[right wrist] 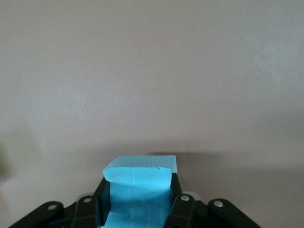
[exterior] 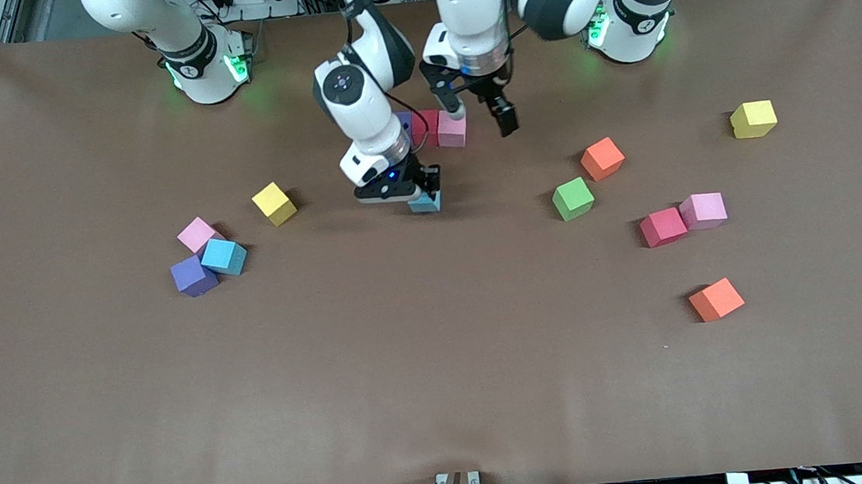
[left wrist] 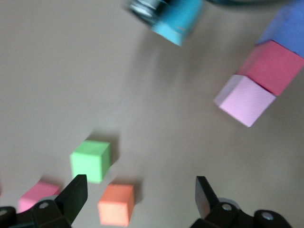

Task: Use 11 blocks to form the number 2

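Note:
My right gripper [exterior: 420,190] is shut on a blue block [exterior: 426,202], held low over the table just in front-camera-ward of a short row of three blocks. The blue block [right wrist: 140,187] fills the space between its fingers [right wrist: 183,209]. The row is purple [exterior: 405,122], red [exterior: 426,128] and pink [exterior: 452,131], touching side by side. My left gripper [exterior: 479,117] hangs open and holds nothing, over bare table beside the row's pink block [left wrist: 244,99]. Its wrist view shows its open gripper [left wrist: 141,197], the red block [left wrist: 273,66] and the held blue block [left wrist: 173,19].
Loose blocks toward the right arm's end: yellow [exterior: 274,203], pink [exterior: 198,234], blue [exterior: 224,257], purple [exterior: 193,276]. Toward the left arm's end: orange [exterior: 602,158], green [exterior: 572,198], red [exterior: 662,227], pink [exterior: 703,211], orange [exterior: 716,300], yellow [exterior: 753,119].

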Controlling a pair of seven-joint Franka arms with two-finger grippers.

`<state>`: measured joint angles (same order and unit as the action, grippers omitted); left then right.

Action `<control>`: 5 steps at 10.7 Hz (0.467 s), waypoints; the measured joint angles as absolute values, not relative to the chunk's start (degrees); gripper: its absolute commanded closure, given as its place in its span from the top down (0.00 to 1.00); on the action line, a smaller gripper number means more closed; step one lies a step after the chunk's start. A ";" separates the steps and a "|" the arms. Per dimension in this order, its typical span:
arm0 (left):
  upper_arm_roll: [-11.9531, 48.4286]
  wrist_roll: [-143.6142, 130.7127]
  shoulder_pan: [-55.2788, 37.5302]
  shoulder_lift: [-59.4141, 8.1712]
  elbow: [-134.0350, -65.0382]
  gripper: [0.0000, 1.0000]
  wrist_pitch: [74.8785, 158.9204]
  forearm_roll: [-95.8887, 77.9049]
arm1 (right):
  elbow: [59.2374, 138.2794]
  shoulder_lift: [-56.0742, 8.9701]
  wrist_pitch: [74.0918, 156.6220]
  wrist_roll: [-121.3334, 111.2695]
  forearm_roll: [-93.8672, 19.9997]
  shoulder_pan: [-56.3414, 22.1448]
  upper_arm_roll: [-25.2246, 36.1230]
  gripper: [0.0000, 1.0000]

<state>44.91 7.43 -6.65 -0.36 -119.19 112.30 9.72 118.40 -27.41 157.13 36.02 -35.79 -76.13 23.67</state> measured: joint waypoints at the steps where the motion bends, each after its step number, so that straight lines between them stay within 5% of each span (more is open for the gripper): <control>1: 43.42 6.89 -5.27 0.07 -116.50 1.00 109.68 9.59 | 118.35 -27.48 157.13 37.80 -35.79 -77.43 23.76 0.16; 5: 32.51 5.21 -3.75 -0.03 -107.02 1.00 100.34 8.80 | 117.04 -30.39 155.69 44.89 -35.77 -88.00 29.64 0.15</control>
